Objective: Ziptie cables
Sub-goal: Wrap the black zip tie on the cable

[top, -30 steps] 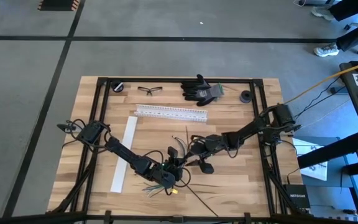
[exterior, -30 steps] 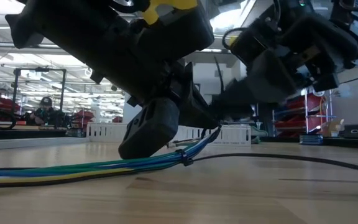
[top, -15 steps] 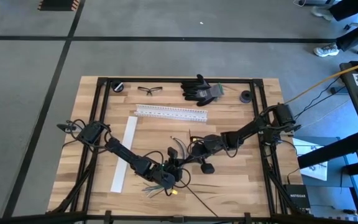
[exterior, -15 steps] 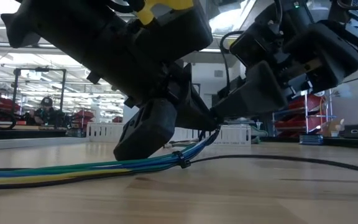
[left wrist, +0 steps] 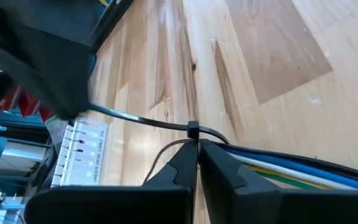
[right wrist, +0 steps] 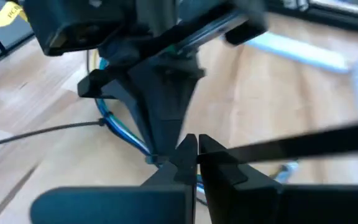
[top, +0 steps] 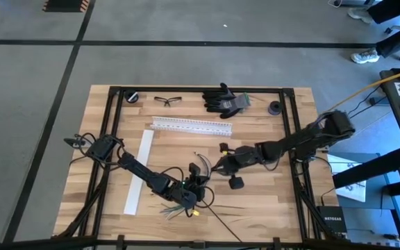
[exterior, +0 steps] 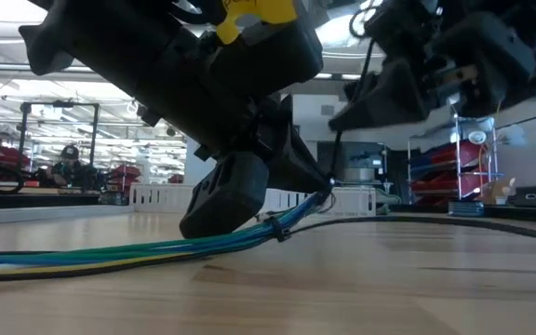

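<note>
Blue, green and yellow cables lie bundled together on the wooden worktop, near its front edge and well in front of the white slotted rail. A dark zip tie is wrapped around the bundle, and its thin black tail runs away low over the wood.

The left end effector is at this bundle, also in front of the rail. Its fingers are pressed together, with the tie's small head just beyond the tips; in the low view its dark body leans down onto the cables beside the tie. If it really pinches a cable or the tie, I cannot tell.

The right end effector is between the rail and the left one, a little higher, its arm reaching in from the right side of the worktop. Its fingers are clenched too, and a thin dark strand passes just by the tips.

Beside the rail, to its left, lies a long flat white strip. Behind the rail, at the far edge, are black gloves and clear safety glasses.
</note>
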